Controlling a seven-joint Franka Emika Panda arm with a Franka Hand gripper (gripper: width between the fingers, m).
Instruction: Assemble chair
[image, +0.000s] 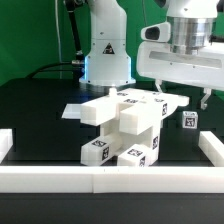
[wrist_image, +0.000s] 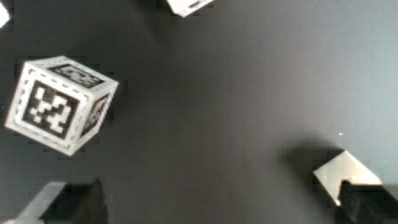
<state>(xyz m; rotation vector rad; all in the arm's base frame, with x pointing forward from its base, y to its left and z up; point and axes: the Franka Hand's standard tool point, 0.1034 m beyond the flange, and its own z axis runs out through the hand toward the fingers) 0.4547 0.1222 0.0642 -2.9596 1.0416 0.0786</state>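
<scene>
A blocky chair (image: 125, 125) of smooth white plastic with a dull, even finish. Its square tags (image: 97, 150) are flat black-and-white print, matt, without shine. A loose block (wrist_image: 63, 105) shows the same white plastic and printed faces. The table (image: 40, 120) is black, smooth and matt. The border rail (image: 100, 180) is plain matt white. The robot arm (image: 105, 45) has a glossy white shell.

The arm (image: 105, 40) is showing smooth white rounded shells with dark seams, and a blue light (image: 92, 62) is glowing low on its base. The gripper (image: 183, 92) is carrying a white boxy housing under a grey ribbed flange (image: 190, 35); its fingers (wrist_image: 68, 203) are looking dark.
</scene>
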